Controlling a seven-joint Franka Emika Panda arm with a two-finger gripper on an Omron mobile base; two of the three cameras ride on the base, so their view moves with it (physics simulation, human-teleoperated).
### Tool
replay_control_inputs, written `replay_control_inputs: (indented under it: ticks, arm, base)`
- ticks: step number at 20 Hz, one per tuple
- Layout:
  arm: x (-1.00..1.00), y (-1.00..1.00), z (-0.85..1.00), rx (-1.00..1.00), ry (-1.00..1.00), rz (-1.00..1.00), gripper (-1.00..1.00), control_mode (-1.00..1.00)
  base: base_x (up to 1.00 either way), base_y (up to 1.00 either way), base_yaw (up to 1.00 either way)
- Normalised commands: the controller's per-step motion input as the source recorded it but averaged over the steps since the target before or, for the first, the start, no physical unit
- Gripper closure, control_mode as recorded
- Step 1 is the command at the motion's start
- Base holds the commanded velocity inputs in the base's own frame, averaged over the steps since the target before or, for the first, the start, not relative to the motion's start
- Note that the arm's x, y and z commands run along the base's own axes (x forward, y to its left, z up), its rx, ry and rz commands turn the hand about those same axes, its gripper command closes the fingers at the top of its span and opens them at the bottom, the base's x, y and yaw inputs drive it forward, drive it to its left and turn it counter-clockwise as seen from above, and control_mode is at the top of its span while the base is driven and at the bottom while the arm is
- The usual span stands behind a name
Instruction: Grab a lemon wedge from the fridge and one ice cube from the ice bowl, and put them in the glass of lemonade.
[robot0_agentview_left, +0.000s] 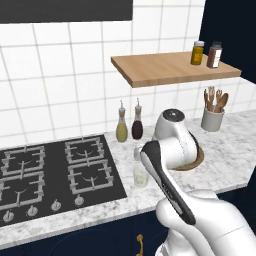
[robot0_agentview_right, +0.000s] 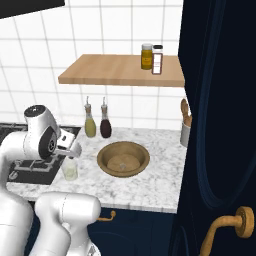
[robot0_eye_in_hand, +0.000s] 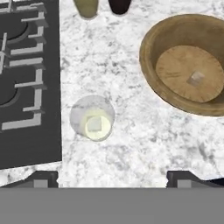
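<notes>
We see the glass of lemonade (robot0_eye_in_hand: 92, 118) standing upright on the marble counter (robot0_eye_in_hand: 127, 78), mouth up, between the stove (robot0_eye_in_hand: 26, 78) and the ice bowl (robot0_eye_in_hand: 188, 65). A pale cube (robot0_eye_in_hand: 94, 124) floats in the glass, another cube (robot0_eye_in_hand: 195, 78) lies in the bowl. Our gripper (robot0_eye_in_hand: 111, 177) hangs above, jaws spread wide, holding nothing.

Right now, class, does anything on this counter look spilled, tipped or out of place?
Nothing stands out. The glass stands upright beside the stove, the bowl sits level with one ice cube inside, and the marble counter looks dry.
</notes>
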Motion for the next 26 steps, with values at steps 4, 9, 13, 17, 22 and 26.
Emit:
replay_control_inputs:
  ticks: [4,9,13,17,22,26]
  arm:
    - [-1.00,-0.84,0.35,-0.19,-0.07,-0.01,-1.00,-1.00]
    - [-0.88,-0.83,0.41,-0.04,-0.19,0.00,-1.00,-1.00]
    - [-0.64,-0.21,0.21,0.00,-0.19,0.01,-1.00,-1.00]
    - [-0.58,0.00,-0.04,0.00,-0.15,0.09,-1.00,-1.00]
    - [-0.18,0.00,-0.05,0.00,-0.04,0.04,-1.00,1.00]
    - [0.00,0.00,0.00,0.00,0.00,0.00,-1.00,1.00]
  base:
    - [0.00,0.00,0.00]
    - [0.00,0.00,0.00]
    - [0.00,0.00,0.00]
    - [0.00,0.00,0.00]
    - [-0.80,0.00,0.17]
    - [-1.00,0.00,0.15]
